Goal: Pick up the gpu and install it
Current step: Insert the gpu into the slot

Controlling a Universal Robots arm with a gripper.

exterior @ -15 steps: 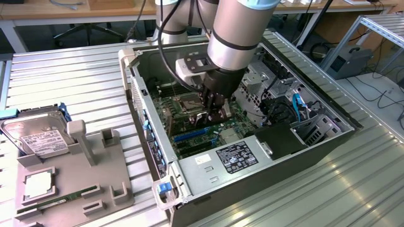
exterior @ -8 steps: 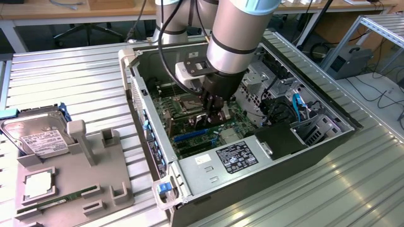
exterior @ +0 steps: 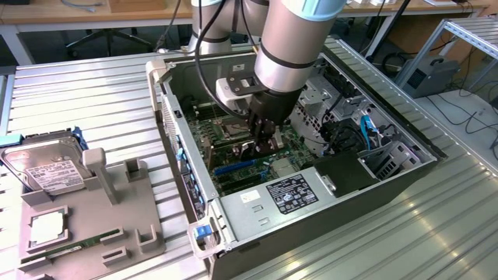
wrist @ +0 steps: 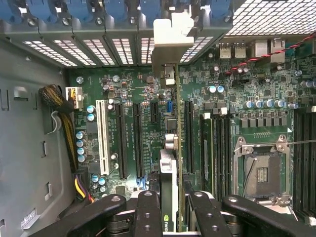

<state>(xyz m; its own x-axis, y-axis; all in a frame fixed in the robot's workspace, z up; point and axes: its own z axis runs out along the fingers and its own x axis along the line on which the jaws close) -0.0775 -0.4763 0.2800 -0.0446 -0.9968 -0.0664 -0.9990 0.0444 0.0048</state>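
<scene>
Half done: gpu (wrist: pixel 168 168) picked, seating left. Inside the case (exterior: pixel 311 233) my claw (wrist: pixel 172 198) is clenched on it, card on edge over the motherboard (wrist: pixel 232 94) slots, bracket (wrist: pixel 170 44) at the far rear openings; can't tell if it's touching. Arm (exterior: pixel 292 46) near-vertical, wrist pointing down.

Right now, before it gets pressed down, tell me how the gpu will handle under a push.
The gpu looks like a thin board held on edge in the end effector, so it is probably stiff along its length but may tilt sideways. Being so thin, it is likely light. The metal bracket likely makes one end heavier.
</scene>
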